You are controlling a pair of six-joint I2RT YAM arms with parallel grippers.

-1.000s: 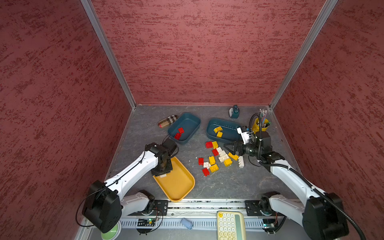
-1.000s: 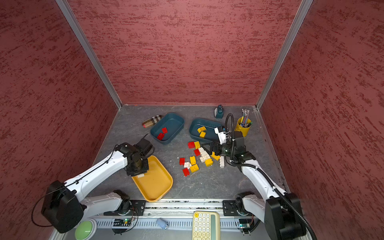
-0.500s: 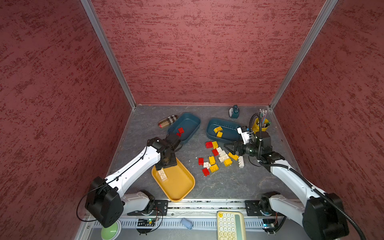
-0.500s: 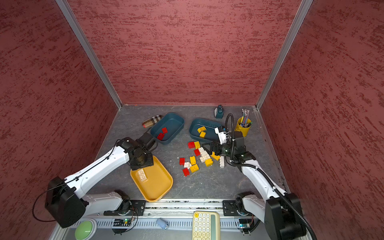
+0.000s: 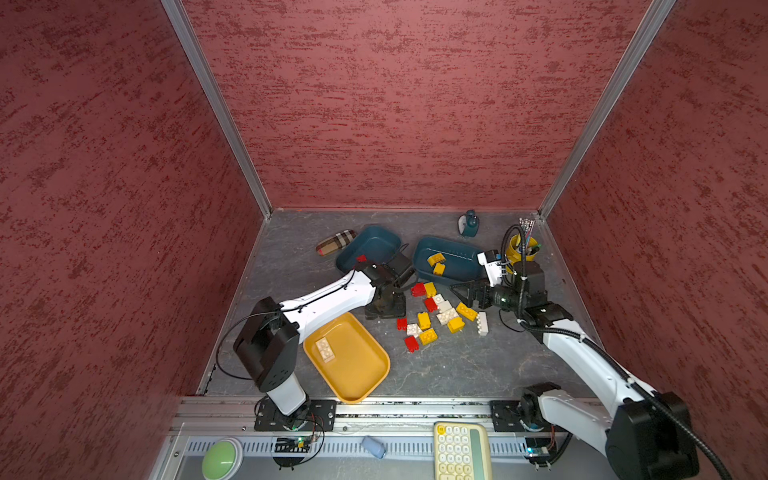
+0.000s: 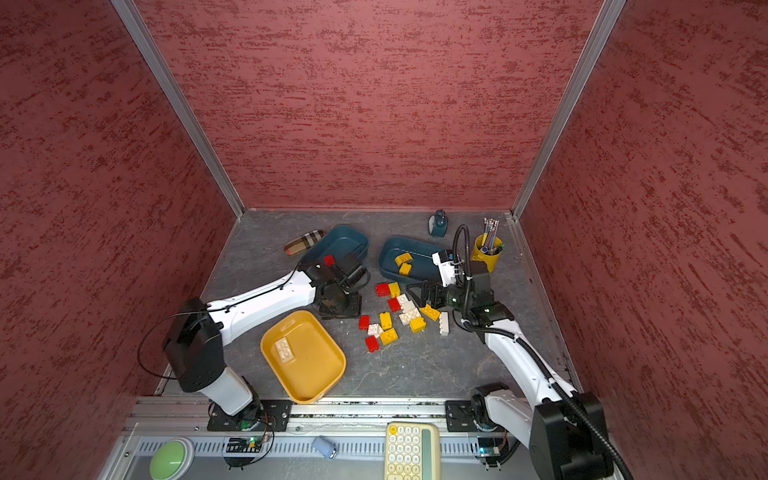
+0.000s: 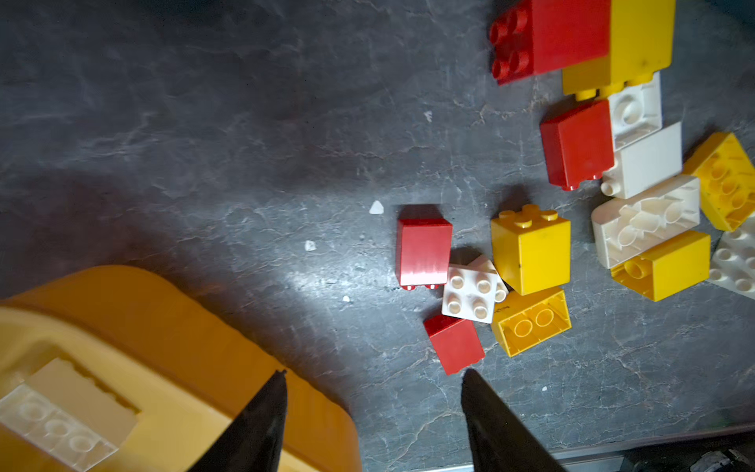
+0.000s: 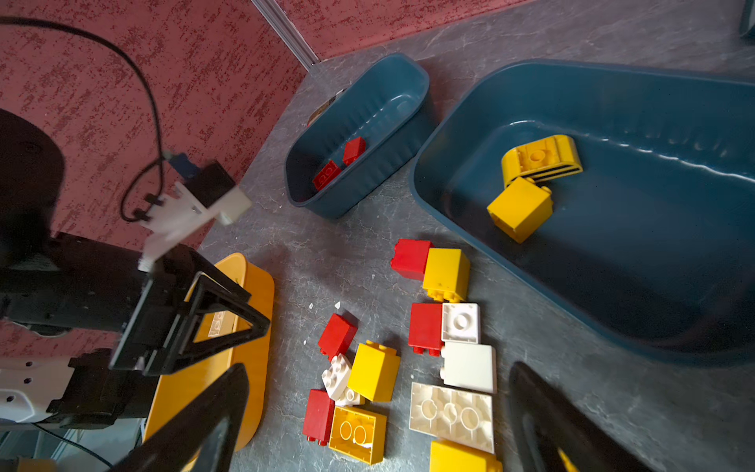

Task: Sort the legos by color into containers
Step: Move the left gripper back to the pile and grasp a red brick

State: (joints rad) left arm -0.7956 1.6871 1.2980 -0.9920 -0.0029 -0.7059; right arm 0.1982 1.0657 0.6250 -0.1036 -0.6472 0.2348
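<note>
The loose legos, red, yellow and white, lie clustered right of centre in both top views. One white lego lies in the mustard tray at lower centre. Two red legos occupy the left teal tray; two yellow legos occupy the right teal tray. The left gripper is poised between the mustard tray and the cluster, jaws partly apart and empty. The right gripper is at the cluster's right edge, jaws wide apart and empty.

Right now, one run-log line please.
left gripper open, empty, between mustard tray and loose bricks | right gripper open at loose bricks | mustard tray: white oblong brick | red bricks in one teal tray, yellow bricks in second teal tray
</note>
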